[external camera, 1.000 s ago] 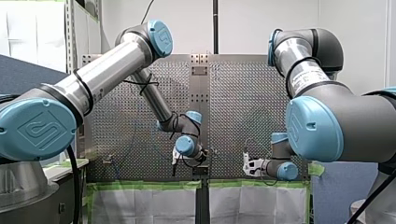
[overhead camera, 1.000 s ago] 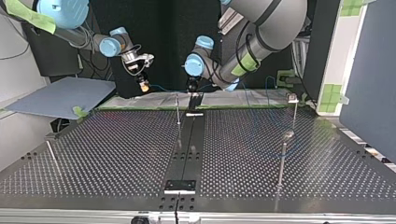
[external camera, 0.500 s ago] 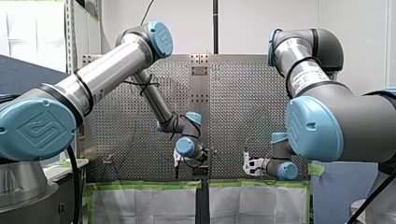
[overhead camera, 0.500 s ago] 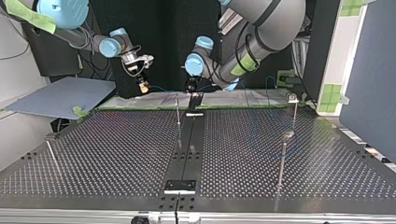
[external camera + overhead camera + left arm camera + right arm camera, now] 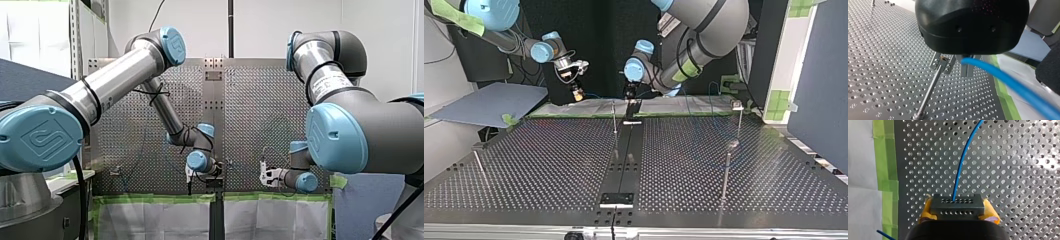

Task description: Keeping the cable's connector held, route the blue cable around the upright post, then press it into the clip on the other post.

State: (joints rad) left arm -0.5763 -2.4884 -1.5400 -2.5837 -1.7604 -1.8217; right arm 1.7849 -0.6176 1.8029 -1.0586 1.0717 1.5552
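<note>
Right gripper (image 5: 958,211): clamped by yellow pads on both sides of dark, hole-dotted connector (image 5: 957,203). From connector's front face, blue cable (image 5: 961,162) straight ahead, then bending aside over perforated table (image 5: 1010,170). Green tape (image 5: 885,170) along table edge, beside gripper.

Left gripper (image 5: 959,67): black body; open or closed, cannot tell. Cable out from under it, off past table edge over tape. Just beside it, metal clip (image 5: 942,62) atop slim upright post (image 5: 928,95); touching or apart, unclear.

Top view: both grippers at table's far edge, apart, post between, nearer left one.
</note>
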